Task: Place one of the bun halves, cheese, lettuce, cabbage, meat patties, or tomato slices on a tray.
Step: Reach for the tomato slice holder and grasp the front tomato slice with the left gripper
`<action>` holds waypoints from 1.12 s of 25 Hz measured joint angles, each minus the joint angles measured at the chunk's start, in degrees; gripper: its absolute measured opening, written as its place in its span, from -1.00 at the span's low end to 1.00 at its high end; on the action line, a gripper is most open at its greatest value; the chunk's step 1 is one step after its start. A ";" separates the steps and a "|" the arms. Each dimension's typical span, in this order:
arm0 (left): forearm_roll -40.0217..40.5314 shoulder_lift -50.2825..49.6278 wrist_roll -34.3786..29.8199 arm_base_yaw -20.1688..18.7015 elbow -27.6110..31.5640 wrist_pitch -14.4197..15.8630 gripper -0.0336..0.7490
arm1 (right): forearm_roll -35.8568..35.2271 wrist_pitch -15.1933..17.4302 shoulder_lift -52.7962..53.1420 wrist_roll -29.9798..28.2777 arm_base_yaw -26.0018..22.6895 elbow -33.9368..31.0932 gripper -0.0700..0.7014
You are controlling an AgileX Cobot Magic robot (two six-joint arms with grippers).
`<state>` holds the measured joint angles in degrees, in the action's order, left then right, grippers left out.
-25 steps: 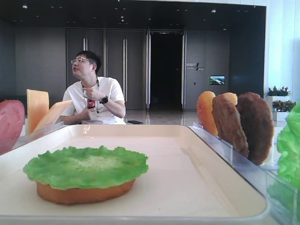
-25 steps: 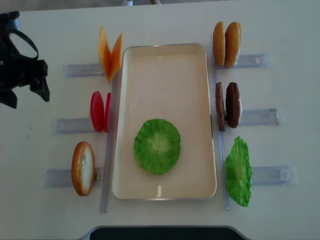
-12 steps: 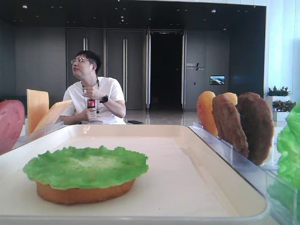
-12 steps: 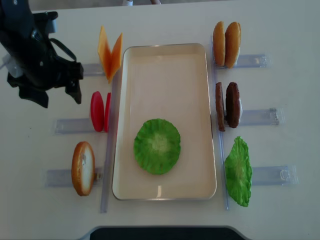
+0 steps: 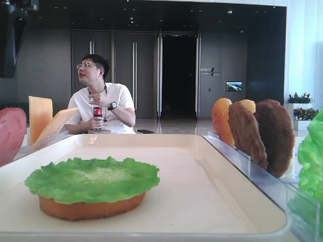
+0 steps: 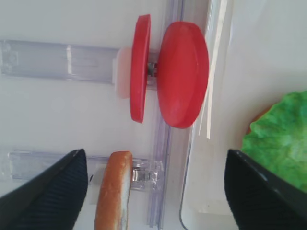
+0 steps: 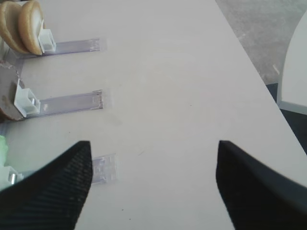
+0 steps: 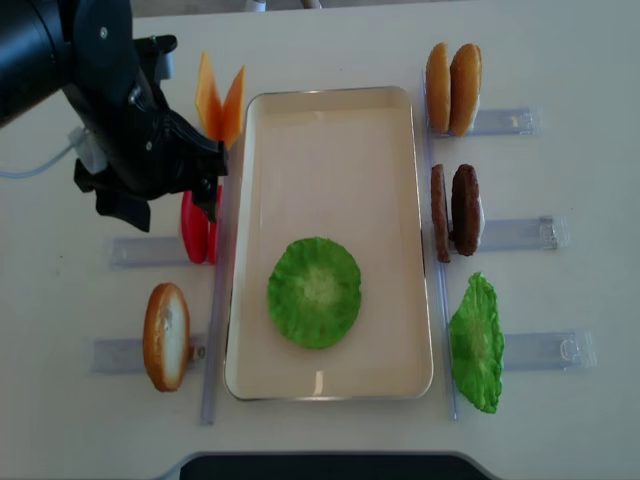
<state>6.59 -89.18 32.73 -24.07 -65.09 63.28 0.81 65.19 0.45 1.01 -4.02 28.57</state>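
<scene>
there, left hand [image 8: 165, 205] over tomato slices [image 8: 199, 228]

Left end effector [image 8: 165, 200] wide open, pointing down. Right end effector [image 7: 153, 184] also spread, empty.

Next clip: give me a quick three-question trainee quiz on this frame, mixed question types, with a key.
1. True or false: the lettuce on the tray lies on top of a bun half.
2. Which items stand closest below the left gripper in the overhead view? A) meat patties B) tomato slices C) cheese
3. Fill in: in its wrist view, the right gripper is ____ and holds nothing.

Key
1. True; the low front view shows the bun under the leaf.
2. B; the tomato slices stand upright in their rack, ahead of the open jaws in the left wrist view.
3. open
</scene>
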 joint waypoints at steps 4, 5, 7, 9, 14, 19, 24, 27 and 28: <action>-0.44 0.00 1.85 -0.64 0.00 0.00 0.85 | 0.00 0.00 0.00 0.00 0.00 0.00 0.58; -0.49 0.00 2.10 -0.72 0.00 0.00 0.85 | 0.00 0.00 0.00 0.00 0.00 0.00 0.58; -0.56 0.00 2.29 -0.74 0.00 -0.26 0.85 | 0.00 0.00 0.00 0.00 0.00 0.00 0.58; -0.61 0.00 2.43 -0.74 0.00 -0.94 0.85 | 0.00 0.00 0.00 0.00 0.00 0.00 0.58; -0.61 0.00 3.45 -0.74 0.00 -1.34 0.85 | 0.00 0.00 0.00 0.00 0.00 0.00 0.58; -1.51 0.00 3.58 -0.74 0.00 -1.40 0.85 | 0.00 0.00 0.00 0.00 0.00 0.00 0.58; -2.05 0.00 3.65 -0.94 0.00 -1.71 0.85 | 0.00 0.00 0.00 0.00 0.00 0.00 0.58; -1.08 0.00 4.55 -2.03 0.00 -1.76 0.85 | 0.00 0.00 0.00 0.00 0.00 0.00 0.58; -0.80 0.00 4.93 -2.19 0.00 -1.98 0.85 | 0.00 0.00 0.00 0.00 0.00 0.00 0.58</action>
<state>5.79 -89.18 37.67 -26.26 -65.09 61.30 0.81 65.19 0.45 1.01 -4.02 28.57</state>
